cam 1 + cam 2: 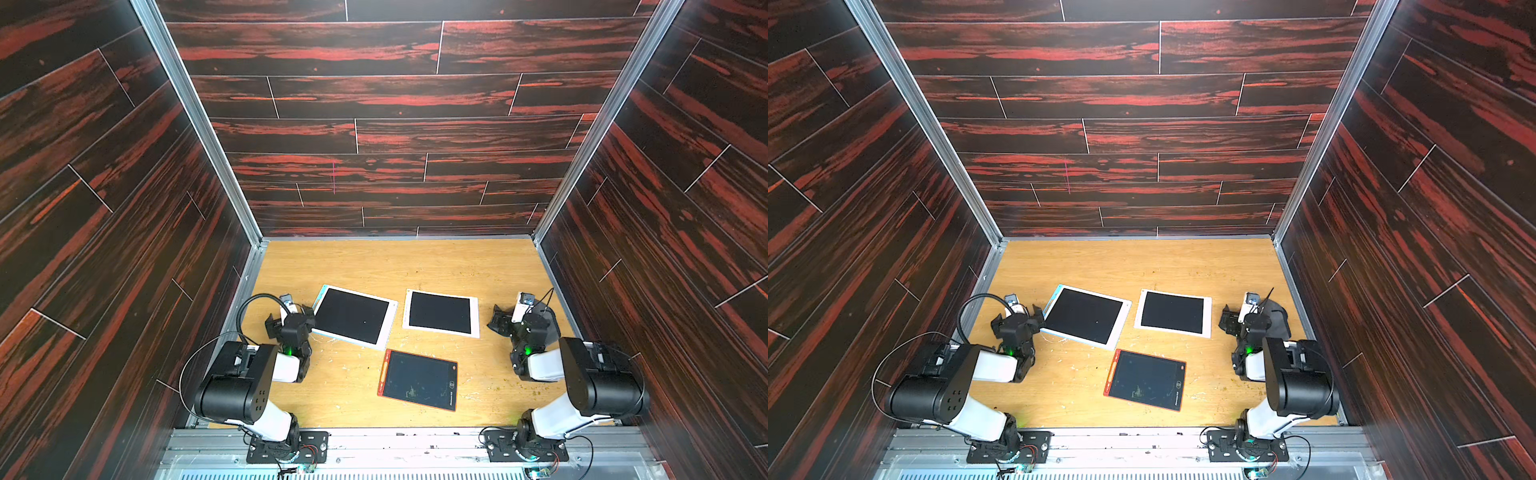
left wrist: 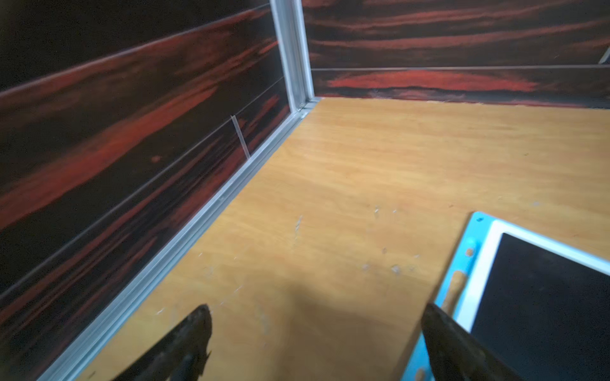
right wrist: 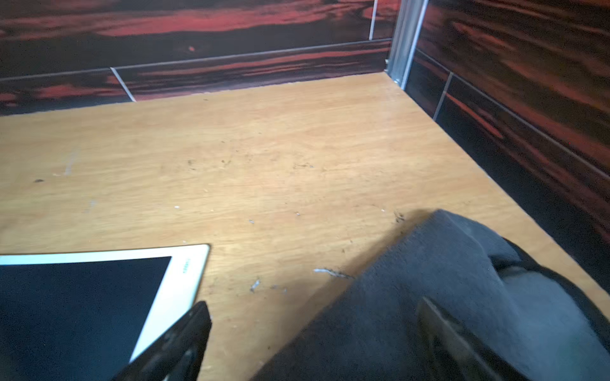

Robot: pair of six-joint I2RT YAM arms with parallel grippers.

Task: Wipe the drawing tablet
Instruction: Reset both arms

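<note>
Cloth (image 3: 445,280) folds: right wrist view only

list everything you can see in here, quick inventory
table: 1, light wood, floor of the enclosure
walls: 3, dark red wood pattern, around the table
blue-edged tablet: 1, white frame, dark screen, left of centre
white tablet: 1, white frame, dark screen, right of centre
red tablet: 1, red-orange frame, faint marks on screen, front centre
cloth: 1, dark grey, far right
left pincer: 1, black, open, empty
right pincer: 1, black, open, at the cloth
</note>
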